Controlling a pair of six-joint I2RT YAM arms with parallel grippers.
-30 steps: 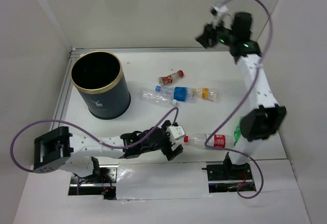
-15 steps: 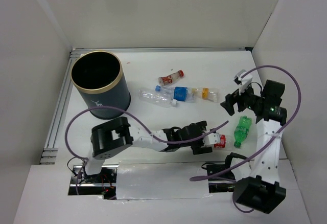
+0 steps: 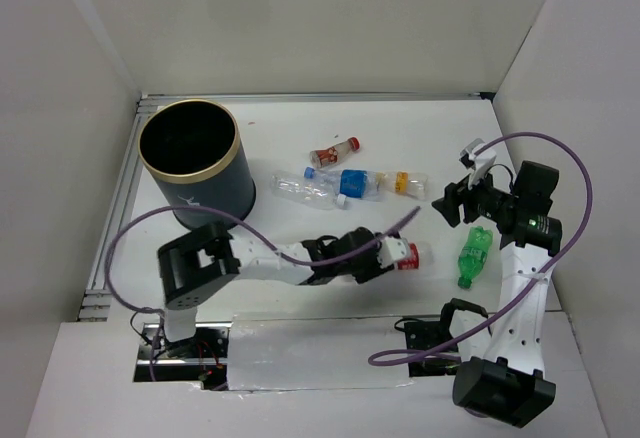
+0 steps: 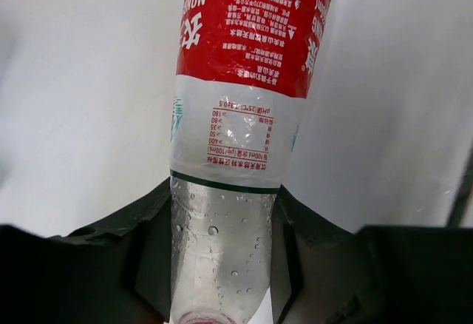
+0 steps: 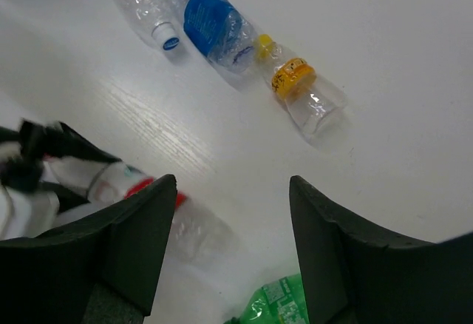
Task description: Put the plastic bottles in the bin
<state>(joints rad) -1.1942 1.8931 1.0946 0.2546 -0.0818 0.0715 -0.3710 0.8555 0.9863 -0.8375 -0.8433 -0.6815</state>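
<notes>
the red-label bottle (image 4: 247, 72) is pinched in the left gripper (image 3: 383, 256). the gripper is closed tight on the clear end by the cap, so most of the bottle sticks out past its tips. the bin (image 3: 215, 208) is well off to one side of that gripper, back along its own arm. the green bottle (image 3: 474, 251) lies just below the right gripper (image 3: 450, 204), which is wide open and has nothing in it. farther out ahead of the right gripper lie the yellow-label bottle (image 5: 299, 80) and the blue-label bottle (image 5: 214, 24), end to end. i think the red-label bottle could slip or swing, because it is held only at one end and the long part hangs free. it could also bump the tall bin's rim if it is carried too low. half a second ago the left gripper reached farther out with the bottle. now it has pulled back a little toward the bin. the right gripper has hardly moved.
</notes>
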